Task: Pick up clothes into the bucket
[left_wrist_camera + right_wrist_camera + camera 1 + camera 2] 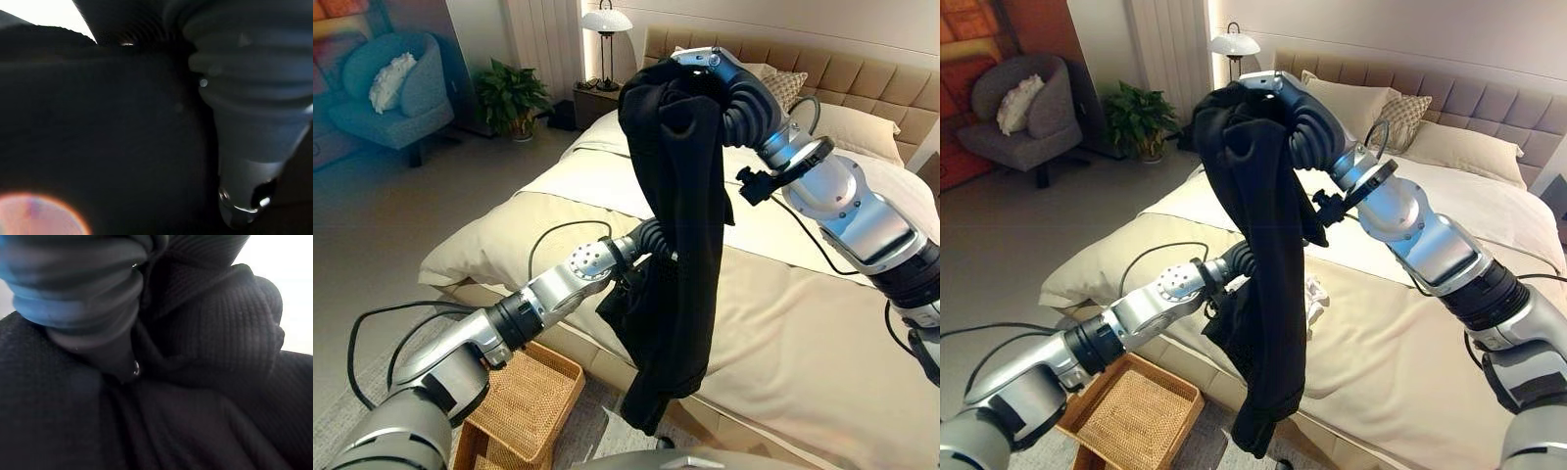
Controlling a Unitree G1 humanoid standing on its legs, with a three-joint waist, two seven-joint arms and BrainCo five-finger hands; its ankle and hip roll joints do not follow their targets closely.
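Over the bed's near edge: black garment hangs lengthwise.
Right hand: raised high, fingers clenched in its top.
Left hand: against the cloth's middle, fingers hidden, grip unclear.
Wicker basket: on floor below.

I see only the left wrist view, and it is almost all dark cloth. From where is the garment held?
Observer: The black garment hangs from the right hand, which is raised high above the bed.
Operator: Where is the basket?
Observer: The wicker basket stands low beside the bed, on the robot's left.
Operator: Is the cloth above it?
Observer: No. The garment's lower end hangs to the robot's right of the basket, not over its opening.
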